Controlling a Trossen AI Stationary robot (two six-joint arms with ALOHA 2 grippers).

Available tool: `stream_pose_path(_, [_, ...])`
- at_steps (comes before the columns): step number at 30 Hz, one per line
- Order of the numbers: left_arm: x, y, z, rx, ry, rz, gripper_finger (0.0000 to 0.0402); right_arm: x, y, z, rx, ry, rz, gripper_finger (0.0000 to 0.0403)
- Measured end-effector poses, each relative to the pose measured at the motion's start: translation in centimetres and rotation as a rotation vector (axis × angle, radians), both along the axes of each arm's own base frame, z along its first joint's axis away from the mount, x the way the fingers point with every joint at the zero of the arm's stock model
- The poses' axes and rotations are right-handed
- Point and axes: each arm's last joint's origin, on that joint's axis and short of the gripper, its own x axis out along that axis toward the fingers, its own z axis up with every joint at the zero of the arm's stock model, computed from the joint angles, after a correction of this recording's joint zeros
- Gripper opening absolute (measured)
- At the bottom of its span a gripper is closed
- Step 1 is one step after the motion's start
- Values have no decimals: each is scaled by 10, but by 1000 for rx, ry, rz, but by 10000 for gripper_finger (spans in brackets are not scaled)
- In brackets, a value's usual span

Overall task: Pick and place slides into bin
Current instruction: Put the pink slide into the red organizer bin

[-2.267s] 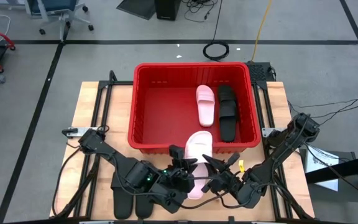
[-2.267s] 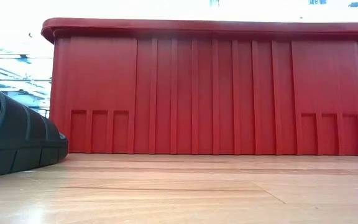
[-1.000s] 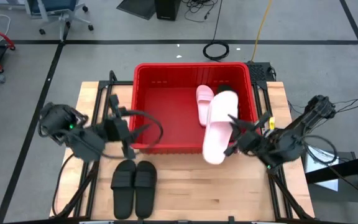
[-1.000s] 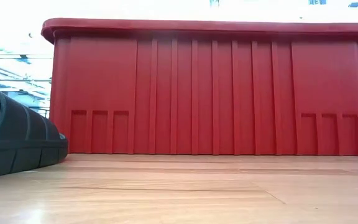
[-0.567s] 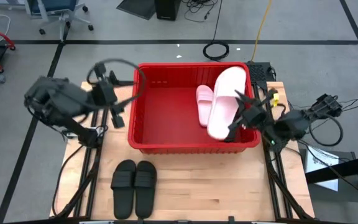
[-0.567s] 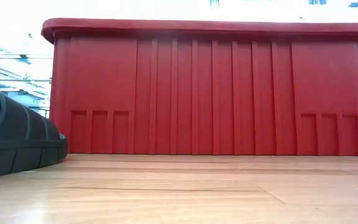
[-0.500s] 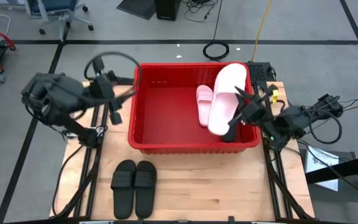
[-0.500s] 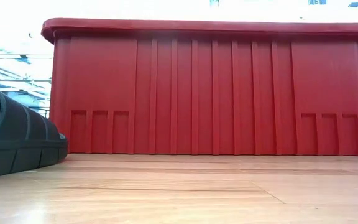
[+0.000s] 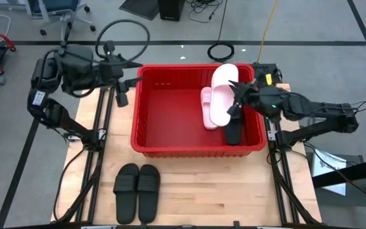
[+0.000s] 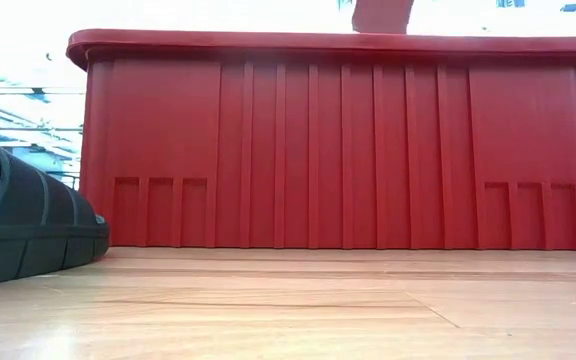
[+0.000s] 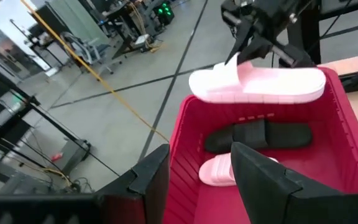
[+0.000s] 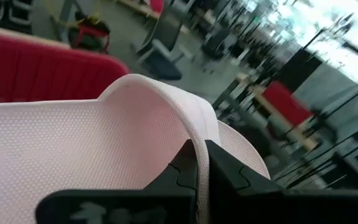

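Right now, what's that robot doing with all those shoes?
It's putting slides into the red bin. The right gripper is shut on a pink slide, holding it in the air over the bin's far right corner. One pink slide and one black slide lie inside. Two black slides wait on the table in front of the bin. The left gripper waits, open, beside the bin's left side.

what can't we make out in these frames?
- Bin inside: low view shows only its front wall.
- Black slide in the bin: the held pink slide covers one end in high view.
- Black pair on the table: low view cuts one slide at the frame edge.
- Right gripper: out of sight in low view.
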Motion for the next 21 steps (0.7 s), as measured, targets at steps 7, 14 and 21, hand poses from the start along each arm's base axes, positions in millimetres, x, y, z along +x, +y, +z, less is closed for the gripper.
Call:
stream_pose_path(7, [12, 28, -13, -24, 50, -18, 177, 24, -24, -46, 69, 115, 14, 4])
stream_pose_path(14, [21, 62, -35, -60, 32, -59, 177, 28, -34, -80, 88, 103, 51, 4])
stream_pose_path(21, [19, 88, -80, -74, -44, -49, 177, 27, -33, -116, 102, 134, 80, 4])
